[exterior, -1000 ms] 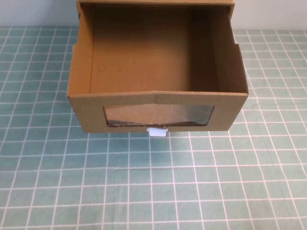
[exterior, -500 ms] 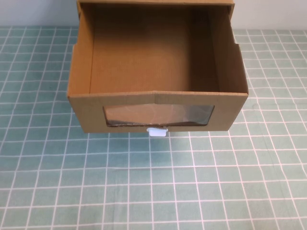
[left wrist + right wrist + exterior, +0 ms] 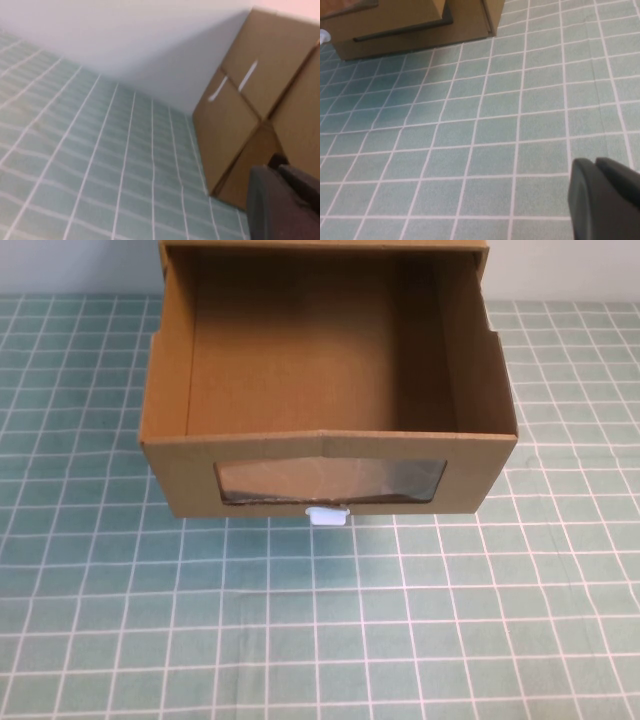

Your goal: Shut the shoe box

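**Drawer pulled out, both grippers off the box**

The shoe box was brown cardboard, drawer-style, and sat at the far middle of the green gridded mat. Its drawer was pulled out toward the robot, open top showing a bare interior. The front panel carried a clear rectangular window, with a small white pull tab just below it at the bottom edge.

No arm showed in the high view. The left gripper appeared only in the left wrist view as a dark blurred mass, well away from the box; can't tell whether its fingers were apart or together. The right gripper appeared only as a dark edge in the right wrist view, over the mat and well apart from the box's front; finger state likewise unreadable.

Only the wrist views showed the outer sleeve's side. Only the high view showed the drawer's inside.
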